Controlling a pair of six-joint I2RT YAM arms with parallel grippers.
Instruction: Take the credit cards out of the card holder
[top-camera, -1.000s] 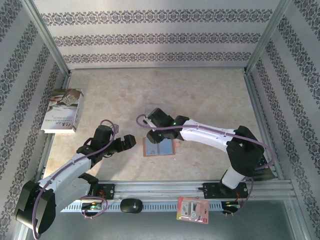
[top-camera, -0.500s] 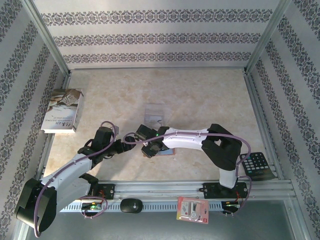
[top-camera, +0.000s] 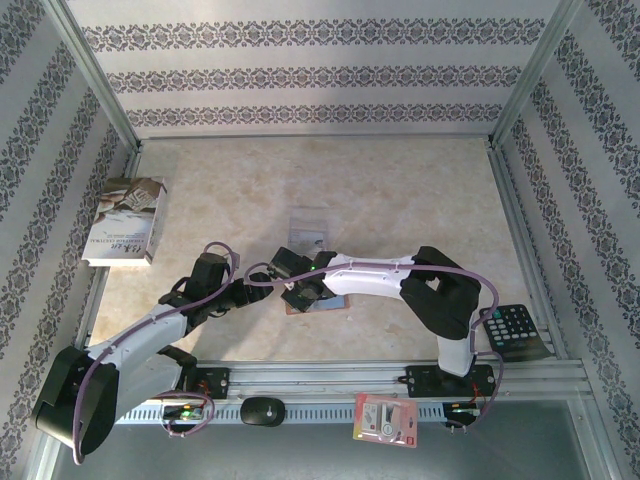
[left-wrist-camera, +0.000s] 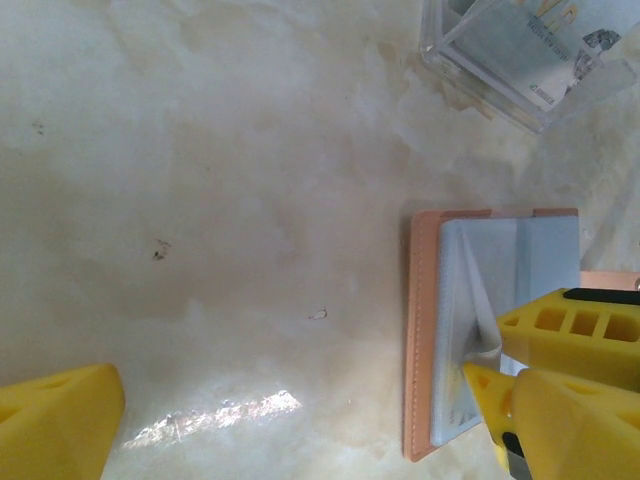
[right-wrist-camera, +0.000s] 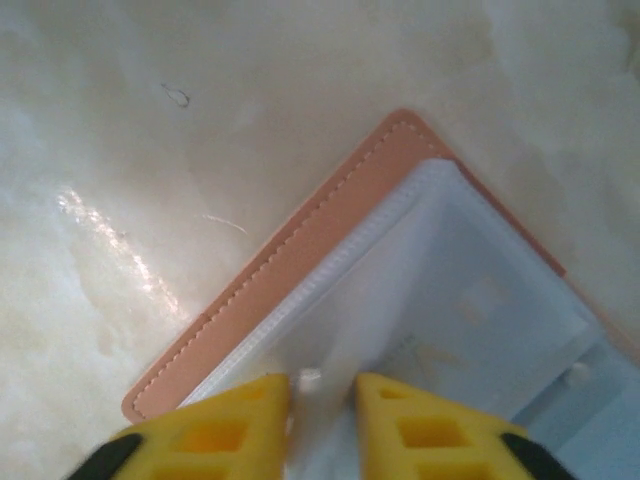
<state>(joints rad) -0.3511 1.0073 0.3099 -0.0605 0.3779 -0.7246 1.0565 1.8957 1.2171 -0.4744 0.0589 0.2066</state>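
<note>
Now swung onto the card holder, my right gripper is closing on its clear plastic, almost closed; my left gripper gapes empty.

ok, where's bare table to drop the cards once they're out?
Widest bare patch: the far table, behind the clear sleeve, from the book rightward. Also open: right side, beyond the calculator. Crowded: near centre, where the right hand works at the card holder, left hand close beside.
</note>
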